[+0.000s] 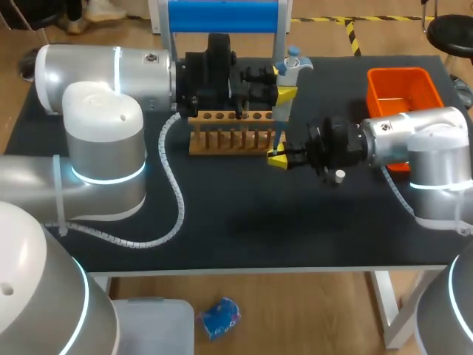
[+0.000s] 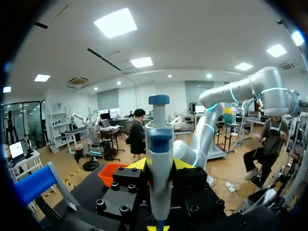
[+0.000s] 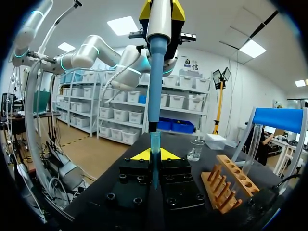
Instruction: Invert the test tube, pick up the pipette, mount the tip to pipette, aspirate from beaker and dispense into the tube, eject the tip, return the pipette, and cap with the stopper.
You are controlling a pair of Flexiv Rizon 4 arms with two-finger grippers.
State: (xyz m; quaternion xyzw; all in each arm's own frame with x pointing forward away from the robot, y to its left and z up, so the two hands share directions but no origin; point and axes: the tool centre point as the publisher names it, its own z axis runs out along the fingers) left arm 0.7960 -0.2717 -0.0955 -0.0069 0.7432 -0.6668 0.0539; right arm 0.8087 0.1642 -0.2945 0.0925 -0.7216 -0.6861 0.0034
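Left fingers [image 1: 285, 95] clamp upright pipette [image 2: 159, 163]; right fingers [image 1: 278, 160] pinch tip [image 3: 155, 149] at its 6 o'clock; seating likely needs a straight, firm push

The left wrist view cuts off the lower end of the pipette [image 2: 159, 159].

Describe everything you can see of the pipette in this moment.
The pipette stands upright above the table. It has a blue plunger knob on top, a pale grey, plastic-looking body with a blue panel, and a slim blue shaft pointing down. The left gripper is shut on its body. Its lower end meets the clear tip held in the right gripper; whether the tip is fully seated cannot be told.
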